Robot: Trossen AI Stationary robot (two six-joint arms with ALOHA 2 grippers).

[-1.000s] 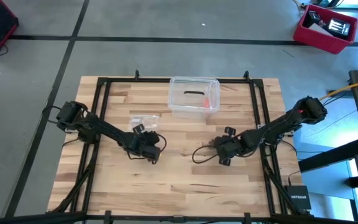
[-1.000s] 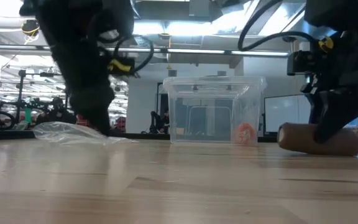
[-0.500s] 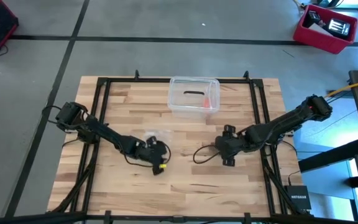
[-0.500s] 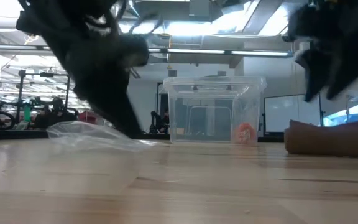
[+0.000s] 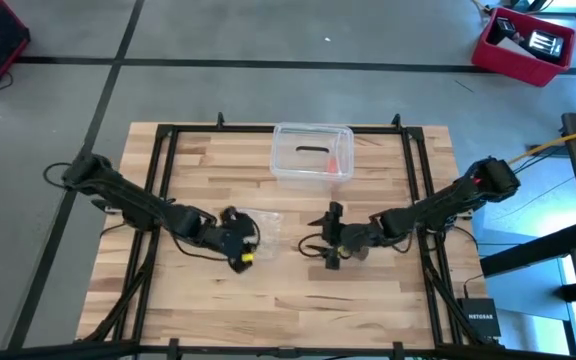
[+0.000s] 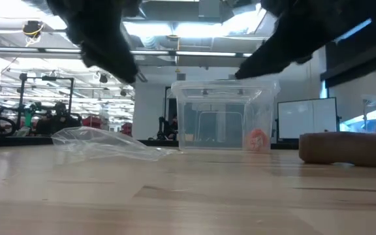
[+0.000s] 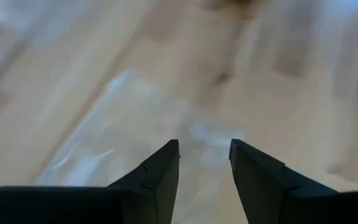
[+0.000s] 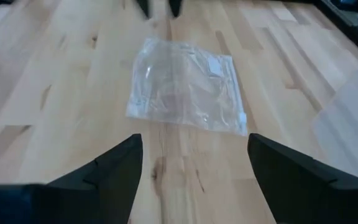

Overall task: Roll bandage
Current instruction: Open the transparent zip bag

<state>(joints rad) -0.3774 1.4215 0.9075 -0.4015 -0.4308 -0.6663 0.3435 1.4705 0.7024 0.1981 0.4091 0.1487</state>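
Lying just behind your right end effector (image 8: pixel 194 143), fingers apart and empty, was the small brown fabric bandage roll (image 6: pixel 348 147). Your left end effector (image 7: pixel 204 146), also apart, sat farther off.

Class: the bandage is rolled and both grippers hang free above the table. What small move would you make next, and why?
Probably bring the right gripper, fingers open and empty, down toward the plastic bag ahead of it. The rolled bandage lies released on the table, and the left gripper already hovers over the bag.

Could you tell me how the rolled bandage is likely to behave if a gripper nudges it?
The bandage lies on its side as a cylinder on the table, so it would probably roll. Its slightly uneven outline suggests soft fabric that gives under pressure. Nothing visibly secures it, so it might loosen.
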